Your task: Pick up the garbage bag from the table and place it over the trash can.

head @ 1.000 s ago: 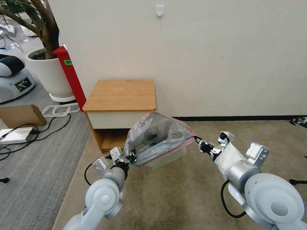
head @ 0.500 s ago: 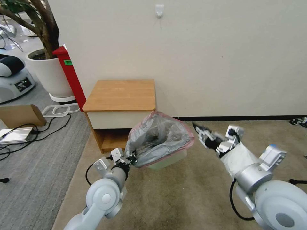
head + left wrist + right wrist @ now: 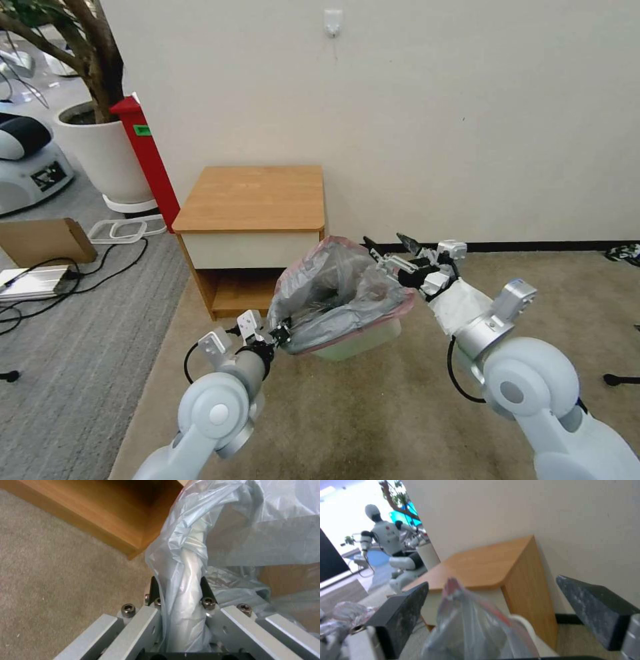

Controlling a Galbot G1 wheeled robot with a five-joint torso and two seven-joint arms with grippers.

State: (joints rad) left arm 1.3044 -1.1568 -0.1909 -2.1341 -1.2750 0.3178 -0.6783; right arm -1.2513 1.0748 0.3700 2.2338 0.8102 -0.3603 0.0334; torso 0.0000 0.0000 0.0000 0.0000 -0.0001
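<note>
Beige carpet by a cream wall. Bag (image 3: 337,287) draped over the bin (image 3: 363,337), beside the table (image 3: 253,200). Left gripper (image 3: 283,331) pinches its near rim; right gripper (image 3: 390,248), fingers spread, at the far rim.

No readable text, green label on red panel (image 3: 142,131) too small

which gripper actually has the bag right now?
The left gripper: its fingers are shut on a bunched fold of the garbage bag. The right gripper is open, fingers spread either side of the bag's pink rim, not clamping it.
</note>
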